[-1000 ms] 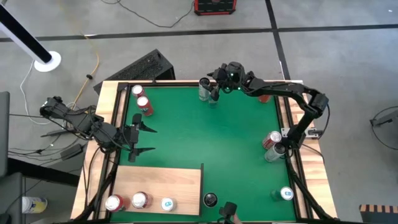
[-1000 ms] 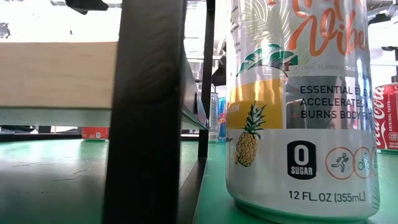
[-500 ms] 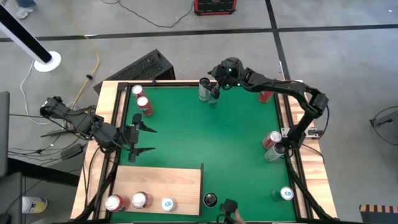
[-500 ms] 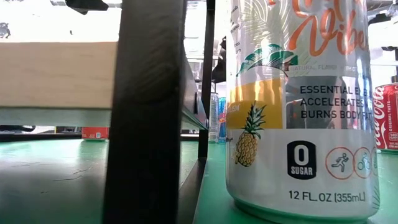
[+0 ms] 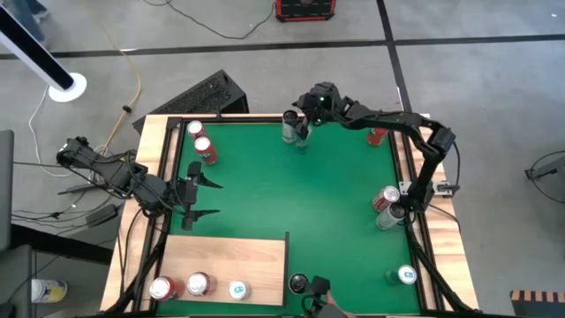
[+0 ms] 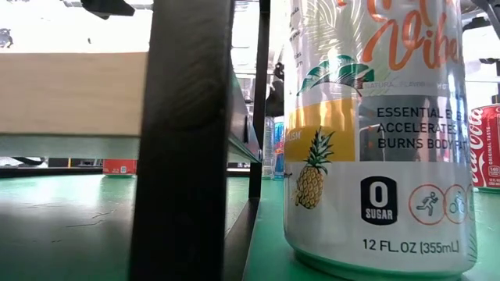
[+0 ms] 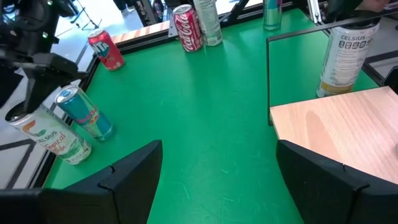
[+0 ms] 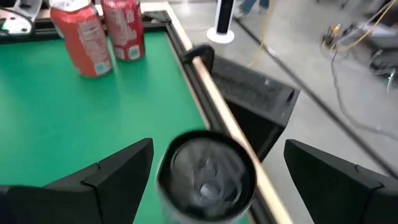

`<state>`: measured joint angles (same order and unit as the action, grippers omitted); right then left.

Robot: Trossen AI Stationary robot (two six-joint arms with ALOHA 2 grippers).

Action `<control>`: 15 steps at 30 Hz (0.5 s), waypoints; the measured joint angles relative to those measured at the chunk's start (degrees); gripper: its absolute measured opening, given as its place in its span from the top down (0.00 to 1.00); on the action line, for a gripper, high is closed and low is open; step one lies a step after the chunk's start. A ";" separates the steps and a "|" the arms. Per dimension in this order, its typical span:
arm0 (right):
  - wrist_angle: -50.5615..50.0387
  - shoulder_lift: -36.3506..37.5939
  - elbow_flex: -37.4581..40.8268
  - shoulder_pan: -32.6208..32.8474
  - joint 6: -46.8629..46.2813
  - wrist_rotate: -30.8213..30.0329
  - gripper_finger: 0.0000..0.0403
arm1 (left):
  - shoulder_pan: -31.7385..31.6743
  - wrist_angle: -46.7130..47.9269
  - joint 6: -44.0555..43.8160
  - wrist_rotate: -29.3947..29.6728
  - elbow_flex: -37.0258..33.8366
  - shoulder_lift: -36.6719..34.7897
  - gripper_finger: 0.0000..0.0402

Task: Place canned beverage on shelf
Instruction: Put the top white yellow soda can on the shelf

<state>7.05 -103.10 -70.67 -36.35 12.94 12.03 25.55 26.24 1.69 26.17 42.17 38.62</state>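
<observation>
A black-topped white can (image 8: 208, 177) stands upright at the mat's far edge (image 5: 289, 126), with a teal can (image 7: 84, 112) beside it. My right gripper (image 8: 217, 152) is open; its fingers stand on either side of the white can's top, also visible in the high view (image 5: 298, 131). The shelf (image 5: 231, 258), a pale wooden board at the near left, carries three cans (image 5: 198, 283). My left gripper (image 5: 199, 199) waits open over the mat's left side, holding nothing.
Two red cans (image 5: 199, 141) stand at the far left corner. Two cans (image 5: 387, 205) are at the right edge, and one (image 5: 404, 276) is at the near right. A tall white can (image 7: 345, 56) stands beside the shelf's right end. The mat's middle (image 5: 291, 194) is bare.
My right gripper has moved a little toward the table's left along the far edge, closing in on the white can. The cans have stayed where they were.
</observation>
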 joint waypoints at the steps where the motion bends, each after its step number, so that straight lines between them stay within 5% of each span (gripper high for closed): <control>1: 0.30 -0.19 -0.06 -0.09 0.36 -0.01 0.04 | -0.01 0.00 0.02 -0.02 0.00 0.00 0.25; 15: -0.88 -0.29 0.02 -0.55 -1.60 -0.03 0.04 | 0.01 0.02 0.24 -0.17 0.00 0.01 0.25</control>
<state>6.17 -103.39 -70.65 -36.91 11.34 12.00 25.56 26.26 1.93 26.00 42.17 38.63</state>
